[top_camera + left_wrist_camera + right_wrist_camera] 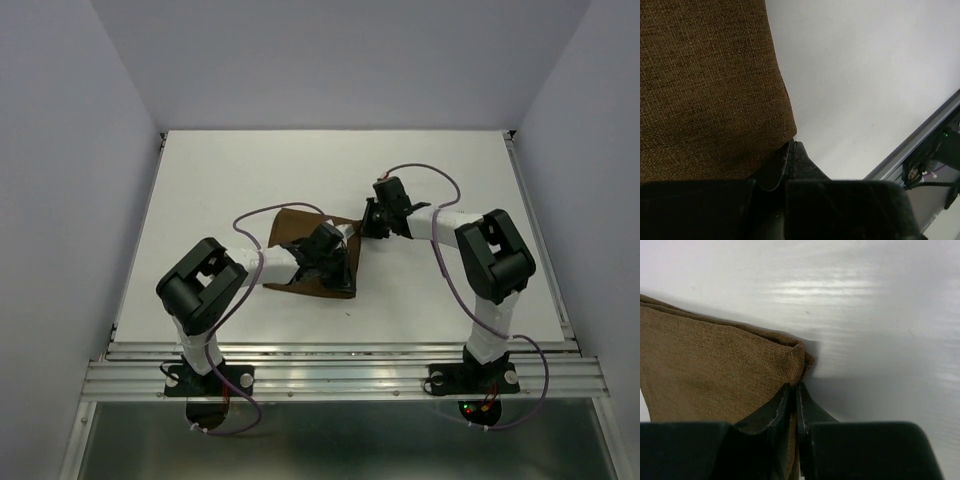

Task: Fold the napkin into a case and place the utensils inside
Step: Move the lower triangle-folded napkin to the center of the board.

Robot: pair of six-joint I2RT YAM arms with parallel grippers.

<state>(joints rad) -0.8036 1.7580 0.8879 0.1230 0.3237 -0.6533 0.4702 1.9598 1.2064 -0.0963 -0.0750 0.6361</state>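
Note:
The dark brown napkin (296,228) lies mostly flat at the middle of the white table (230,170). My left gripper (328,256) rests at its right edge. In the left wrist view that gripper (792,145) is shut, its tips touching a corner of the napkin (710,85), and no cloth shows between the fingers. My right gripper (372,226) is at the napkin's right corner. In the right wrist view it (796,388) is shut on a bunched corner of the napkin (715,370), with cloth visible between the fingers. The utensils are out of view, and no case shows.
An aluminium rail (340,375) runs along the table's near edge and shows low right in the left wrist view (920,145). Grey walls stand on three sides. Purple cables (448,190) loop over both arms.

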